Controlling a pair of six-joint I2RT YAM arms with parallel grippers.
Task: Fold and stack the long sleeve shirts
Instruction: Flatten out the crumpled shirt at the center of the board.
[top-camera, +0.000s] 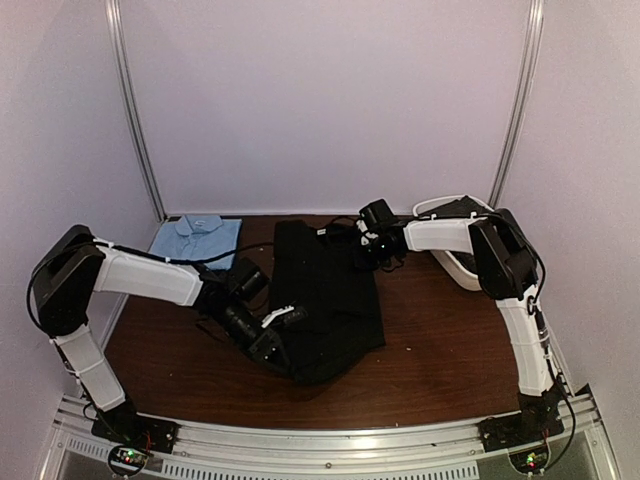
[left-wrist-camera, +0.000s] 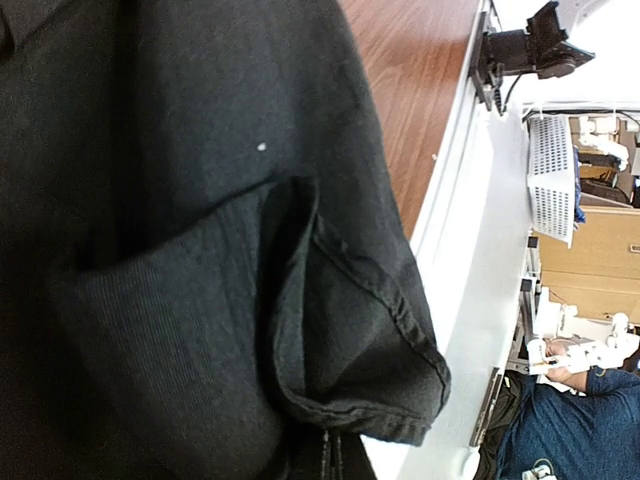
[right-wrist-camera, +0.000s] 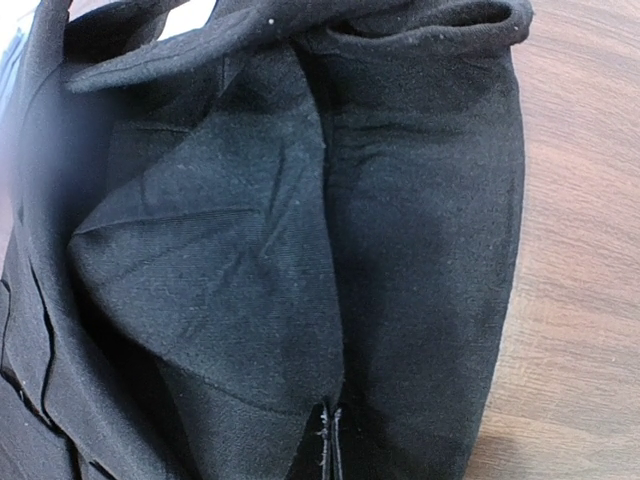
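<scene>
Top view first: the black shirt (top-camera: 330, 290) lies in the middle of the tabletop (top-camera: 440, 350), bunched into a long dark shape running from the far edge towards me. The light blue shirt (top-camera: 195, 240) sits folded flat in the far left corner, collar up, well apart from the black one. The white tub (top-camera: 462, 272) is over at the far right, partly hidden behind the right arm (top-camera: 440, 235).

My left arm (top-camera: 150, 275) reaches in low from the left, and the left jaws are down at the near left edge of the black shirt. On the left wrist view, black cloth (left-wrist-camera: 150, 200) fills about the left two thirds. A folded flap with a stitched hem (left-wrist-camera: 400, 310) hangs out towards the tabletop edge, and there is a small pale speck (left-wrist-camera: 262, 147) on the fabric. The left jaws are pressed together, pinching the black cloth right at the bottom of that view.

The right arm stretches across to the shirt's far right corner. The right wrist view shows black fabric (right-wrist-camera: 250, 250) gathered in two thick folds that converge on the fingertips, with wood (right-wrist-camera: 580, 250) showing on the right. The right jaws are clamped tight on that gathered cloth too.
</scene>
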